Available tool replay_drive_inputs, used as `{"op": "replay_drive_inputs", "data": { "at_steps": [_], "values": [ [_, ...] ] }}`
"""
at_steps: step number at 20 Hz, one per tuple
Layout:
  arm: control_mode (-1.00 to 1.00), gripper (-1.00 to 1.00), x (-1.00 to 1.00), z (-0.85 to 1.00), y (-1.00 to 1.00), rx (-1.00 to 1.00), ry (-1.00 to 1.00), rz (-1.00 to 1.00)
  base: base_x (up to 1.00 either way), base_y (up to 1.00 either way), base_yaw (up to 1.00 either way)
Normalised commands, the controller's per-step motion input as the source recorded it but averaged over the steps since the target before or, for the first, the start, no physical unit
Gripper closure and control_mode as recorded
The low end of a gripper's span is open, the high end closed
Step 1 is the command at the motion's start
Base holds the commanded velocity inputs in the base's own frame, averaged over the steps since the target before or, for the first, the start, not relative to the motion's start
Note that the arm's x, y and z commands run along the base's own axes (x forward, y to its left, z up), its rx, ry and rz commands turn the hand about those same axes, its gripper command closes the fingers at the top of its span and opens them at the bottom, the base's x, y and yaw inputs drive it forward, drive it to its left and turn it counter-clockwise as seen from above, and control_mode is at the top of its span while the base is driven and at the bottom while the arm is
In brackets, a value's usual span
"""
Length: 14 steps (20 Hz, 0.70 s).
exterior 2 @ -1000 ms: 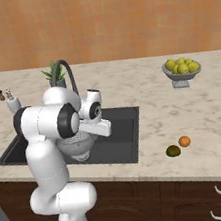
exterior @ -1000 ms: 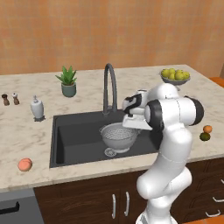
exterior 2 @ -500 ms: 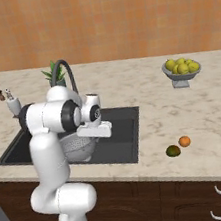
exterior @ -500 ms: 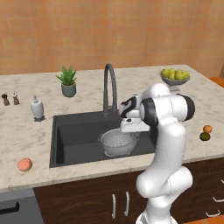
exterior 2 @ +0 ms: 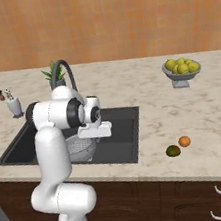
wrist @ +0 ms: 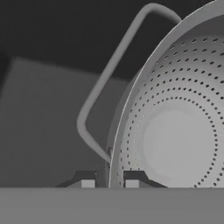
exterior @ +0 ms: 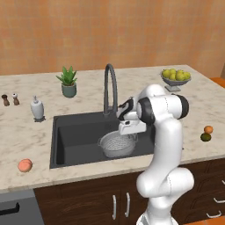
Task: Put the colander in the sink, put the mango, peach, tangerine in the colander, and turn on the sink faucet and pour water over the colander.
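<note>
The silver perforated colander [exterior: 115, 145] [exterior 2: 80, 148] [wrist: 175, 140] hangs low inside the black sink [exterior: 74, 136] [exterior 2: 122, 131], right of its middle. My gripper [exterior: 128, 131] [exterior 2: 94, 132] [wrist: 109, 183] is shut on the colander's rim, beside one wire handle. Behind the basin rises the dark gooseneck faucet [exterior: 111, 88] [exterior 2: 66, 70]. The dark green mango [exterior: 205, 137] [exterior 2: 173, 150] and the orange tangerine [exterior: 208, 129] [exterior 2: 185, 141] lie together on the counter right of the sink. The pinkish peach [exterior: 25, 165] lies on the counter near the sink's front left corner.
A pedestal bowl of yellow-green fruit [exterior: 176, 77] [exterior 2: 181, 68] stands at the back right. A potted plant [exterior: 68, 81] [exterior 2: 53, 75], a soap dispenser [exterior: 37, 108] [exterior 2: 14, 105] and two small shakers [exterior: 9, 99] [exterior 2: 0, 94] stand left of the faucet.
My hand has come down and slightly left over the sink, carrying the colander lower into the basin. The fruits have not moved.
</note>
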Motion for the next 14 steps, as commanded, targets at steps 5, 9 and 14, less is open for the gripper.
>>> {"op": "replay_drive_inputs", "data": {
  "at_steps": [5,9,14],
  "values": [
    [-1.00,1.00,0.17,-0.21,0.10,0.06,0.00,0.04,0.00,0.00,0.00],
    [-1.00,1.00,0.21,-0.19,0.04,0.09,0.00,0.00,0.00,0.00,0.00],
    [-1.00,1.00,0.21,-0.26,0.03,0.05,-0.02,0.00,0.00,0.00,0.00]
  ]
}}
